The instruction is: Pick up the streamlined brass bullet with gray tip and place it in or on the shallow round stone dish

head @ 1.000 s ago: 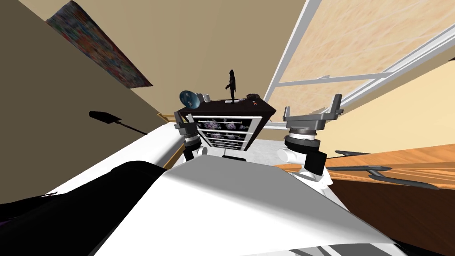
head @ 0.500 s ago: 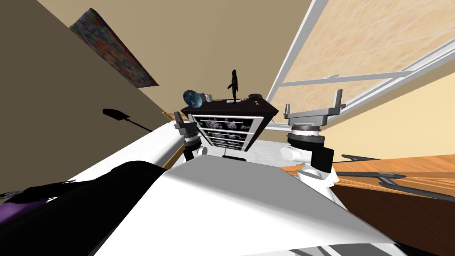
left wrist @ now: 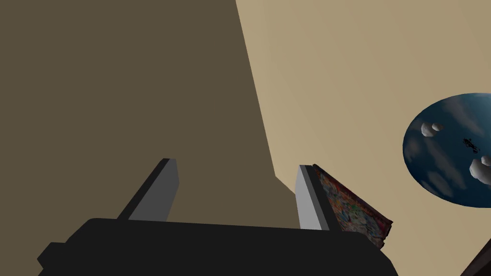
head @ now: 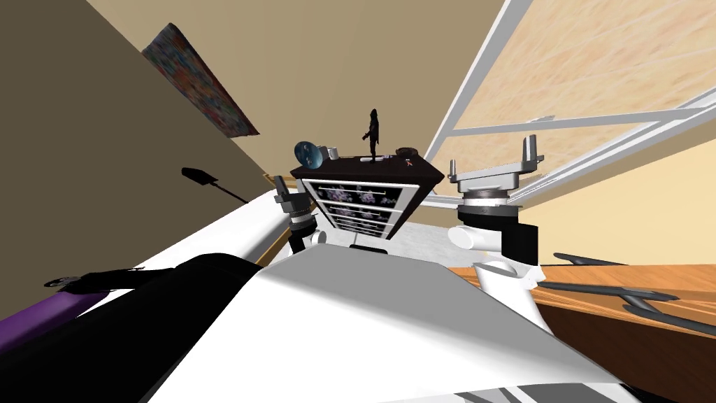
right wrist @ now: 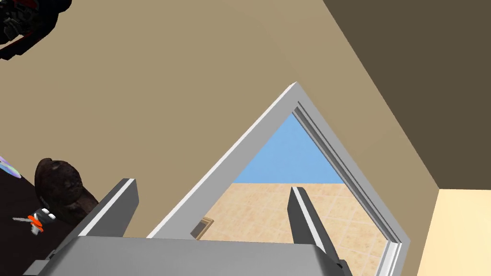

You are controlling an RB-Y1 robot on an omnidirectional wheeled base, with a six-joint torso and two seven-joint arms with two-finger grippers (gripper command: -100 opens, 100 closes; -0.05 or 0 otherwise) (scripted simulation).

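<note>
**A:** Where's the bullet?

**B:** On the dark cabinet (head: 349, 169) top, ahead of the right gripper (right wrist: 210, 186) and off to its left. The bullet (right wrist: 33, 221) lies outside the finger on that side, apart from it. It reads as a small orange and grey thing, too small to make out well.

**A:** And the dish?

**B:** The dish (right wrist: 57, 187) is a dark brown round lump just beside the bullet, a little farther from the gripper. I cannot tell whether the two touch.

**A:** Is the right gripper holding anything?

**B:** No. Its fingers stand wide apart with nothing between them, raised in front of the cabinet.

**A:** The left one?

**B:** The left gripper (left wrist: 235, 164) is spread wide too, and bare. It sits low at the cabinet's left front corner, in the head view.

**A:** What's near it?

**B:** A blue disc (left wrist: 450, 148) stands on the cabinet top, ahead of the left gripper and to its right. A white cup (head: 333, 152) is just beside the disc. A dark figurine (head: 373, 135) stands upright mid-top, roughly between the two grippers and beyond them.
</note>
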